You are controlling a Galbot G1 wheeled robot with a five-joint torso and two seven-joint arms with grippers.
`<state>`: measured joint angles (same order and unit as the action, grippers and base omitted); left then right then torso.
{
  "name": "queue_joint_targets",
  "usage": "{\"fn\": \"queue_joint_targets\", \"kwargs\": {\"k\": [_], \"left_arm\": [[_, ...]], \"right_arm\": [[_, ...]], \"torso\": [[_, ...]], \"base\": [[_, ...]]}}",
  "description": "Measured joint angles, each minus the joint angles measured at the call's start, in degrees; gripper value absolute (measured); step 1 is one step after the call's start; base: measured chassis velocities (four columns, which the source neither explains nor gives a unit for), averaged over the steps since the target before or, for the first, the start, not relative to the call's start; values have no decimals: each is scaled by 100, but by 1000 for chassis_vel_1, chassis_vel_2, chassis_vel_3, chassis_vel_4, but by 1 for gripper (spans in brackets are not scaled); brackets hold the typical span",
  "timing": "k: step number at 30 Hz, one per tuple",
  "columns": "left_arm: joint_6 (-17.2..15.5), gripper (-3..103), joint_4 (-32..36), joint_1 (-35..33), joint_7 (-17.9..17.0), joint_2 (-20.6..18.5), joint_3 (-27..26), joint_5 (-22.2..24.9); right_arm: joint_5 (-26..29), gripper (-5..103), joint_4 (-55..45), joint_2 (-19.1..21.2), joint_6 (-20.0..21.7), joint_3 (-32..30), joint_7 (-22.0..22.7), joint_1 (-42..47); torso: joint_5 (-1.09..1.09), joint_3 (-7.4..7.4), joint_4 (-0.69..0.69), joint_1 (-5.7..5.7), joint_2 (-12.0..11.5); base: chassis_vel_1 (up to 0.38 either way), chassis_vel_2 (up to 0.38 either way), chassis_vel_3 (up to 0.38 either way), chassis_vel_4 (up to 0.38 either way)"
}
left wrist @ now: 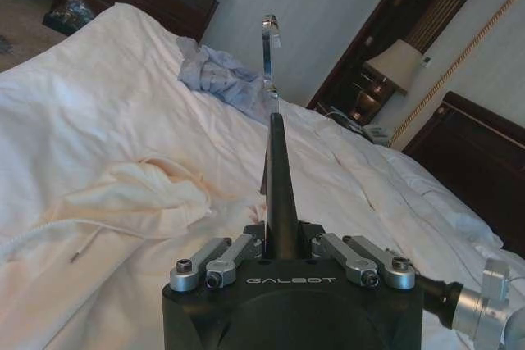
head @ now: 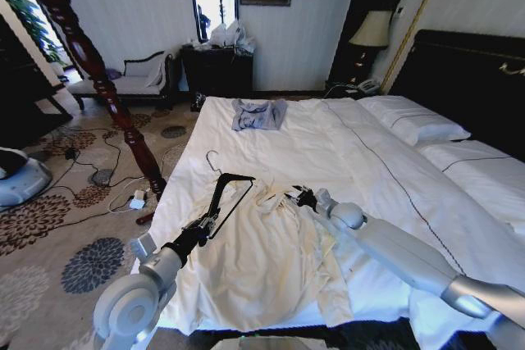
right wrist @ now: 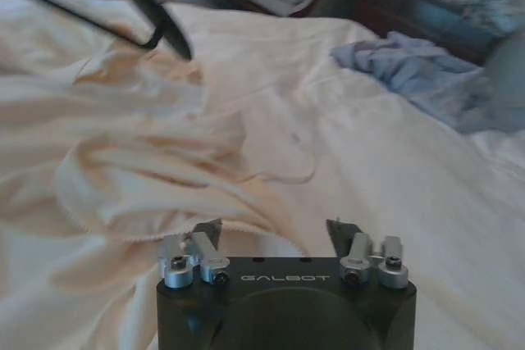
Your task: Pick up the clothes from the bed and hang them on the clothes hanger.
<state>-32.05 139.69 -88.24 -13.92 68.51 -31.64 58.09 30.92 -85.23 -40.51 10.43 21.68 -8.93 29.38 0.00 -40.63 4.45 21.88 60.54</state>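
Left pincer (head: 207, 224) sits over the bed's (head: 344, 145) foot-end left corner, closed on one end of the black hanger (head: 227, 196). In the left wrist view the hanger's arm runs straight out from between the clamped fingers (left wrist: 246, 250), ending in the silver hook (left wrist: 269, 47). In the head view the hanger lies tilted away from the pincer, its far shoulder touching the top of the cream shirt (head: 271, 260), hook pointing toward the bed's left edge.

Right pincer (head: 302, 197) is low over the shirt's upper part, near the middle of the foot half of the bed. Right wrist view: fingers (right wrist: 205, 235) spread apart, bunched cream fabric lying at and between them; no clamp on the cloth visible. The dark hanger tip (right wrist: 168, 34) shows beyond that fabric.

Shirt lies crumpled and spread flat on the white sheet at the foot end, running from the hanger down to the near edge of the bed.

Farther up, in from the left edge of the bed, a blue-grey garment (head: 258, 114) lies in a heap, well apart from the shirt. White pillows (head: 414, 125) at the right side against the dark headboard (head: 467, 79). A reddish-brown wooden pole (head: 90, 63) stands on the floor left of the bed.
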Motion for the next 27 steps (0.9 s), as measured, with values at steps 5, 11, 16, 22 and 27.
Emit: {"fn": "queue_joint_targets", "kwargs": {"k": [5, 11, 16, 22, 27], "left_arm": [[-7, 20, 28, 55, -26, 28, 20, 38], [-21, 20, 41, 78, -49, 51, 33, 68], [-21, 20, 52, 103, -59, 59, 13, 132], [-22, 20, 52, 131, -80, 68, -8, 181], [-22, 20, 39, 156, -109, 71, -17, 223]], "right_arm": [[-534, 79, 244, -97, -171, 57, -326, -87], [-794, 81, 460, -300, -263, 157, -389, -261], [-896, 68, 608, -430, -402, 230, -432, -340], [-941, 46, 693, -531, -580, 243, -509, -346], [-956, 29, 751, -580, -744, 243, -593, -350]], "torso": [[0, 0, 1, 0, 0], [0, 0, 0, 0, 0], [0, 0, 0, 0, 0], [0, 0, 0, 0, 0], [0, 0, 0, 0, 0]], "base": [[0, 0, 0, 0], [0, 0, 0, 0], [0, 0, 0, 0], [0, 0, 0, 0], [0, 0, 0, 0]]}}
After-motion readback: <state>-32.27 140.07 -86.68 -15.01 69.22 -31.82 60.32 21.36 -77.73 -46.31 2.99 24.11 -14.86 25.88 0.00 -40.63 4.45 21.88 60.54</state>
